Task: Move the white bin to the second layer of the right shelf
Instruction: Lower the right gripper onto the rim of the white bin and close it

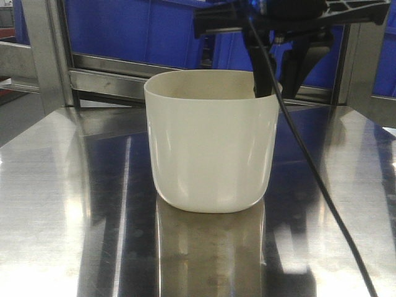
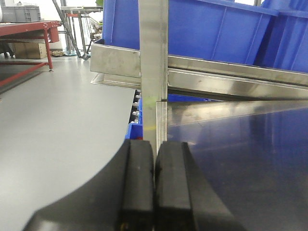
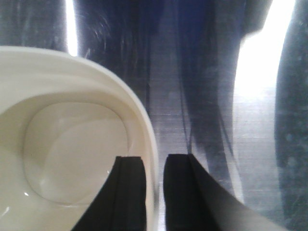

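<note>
Glossy cream white bin [image 1: 210, 148], tapering to rounded base

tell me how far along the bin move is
Early stage. Done: the right gripper has reached the white bin, one finger inside the wall and one outside. In hand: closing on that wall; the bin sits flat on the steel table, not lifted. Left: lifting it and carrying it to the shelf. The left gripper is shut, empty and off to the side.

Workshop with steel furniture and grey floor

A reflective steel tabletop [image 1: 55, 204] fills the front; blue crates [image 2: 216, 29] stand at 12 o'clock, a red-framed table [image 2: 29, 31] at 10 o'clock on smooth grey floor [image 2: 57, 110].
</note>
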Robot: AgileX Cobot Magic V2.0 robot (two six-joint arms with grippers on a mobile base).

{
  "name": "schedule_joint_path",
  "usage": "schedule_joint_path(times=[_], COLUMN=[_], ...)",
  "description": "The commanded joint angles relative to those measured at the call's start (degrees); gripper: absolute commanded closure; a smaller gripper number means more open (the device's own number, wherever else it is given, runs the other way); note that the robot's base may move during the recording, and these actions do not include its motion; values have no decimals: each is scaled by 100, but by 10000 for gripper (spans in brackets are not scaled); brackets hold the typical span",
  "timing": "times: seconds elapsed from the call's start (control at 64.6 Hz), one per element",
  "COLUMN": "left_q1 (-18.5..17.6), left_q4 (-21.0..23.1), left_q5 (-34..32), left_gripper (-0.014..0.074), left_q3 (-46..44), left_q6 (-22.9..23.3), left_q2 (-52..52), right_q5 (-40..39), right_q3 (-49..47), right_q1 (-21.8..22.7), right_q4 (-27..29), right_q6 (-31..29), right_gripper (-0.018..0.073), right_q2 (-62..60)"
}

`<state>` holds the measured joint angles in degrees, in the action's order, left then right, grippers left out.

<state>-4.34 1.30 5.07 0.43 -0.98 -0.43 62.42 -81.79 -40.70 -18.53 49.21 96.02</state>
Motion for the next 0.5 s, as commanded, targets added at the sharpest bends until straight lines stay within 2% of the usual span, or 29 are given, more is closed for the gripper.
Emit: schedule_joint_path(times=[0.0, 0.201, 0.48], left_q1=[-23, -23, -23], left_q4=[36, 36, 36], left_q5=[-452, -452, -452], left_gripper=[512, 512, 512], left_q3=[211, 211, 211], left_q6=[27, 27, 27], left_q2=[-92, -92, -92], right_q5=[-183, -300, -518], right_q3=[-186, -164, 62], right_q1=[62, 167, 231], right_q4=[-87, 216, 245], right_q6=[-69, -69, -69], right_gripper=[328, 338, 386], right_q2=[-178, -133, -133])
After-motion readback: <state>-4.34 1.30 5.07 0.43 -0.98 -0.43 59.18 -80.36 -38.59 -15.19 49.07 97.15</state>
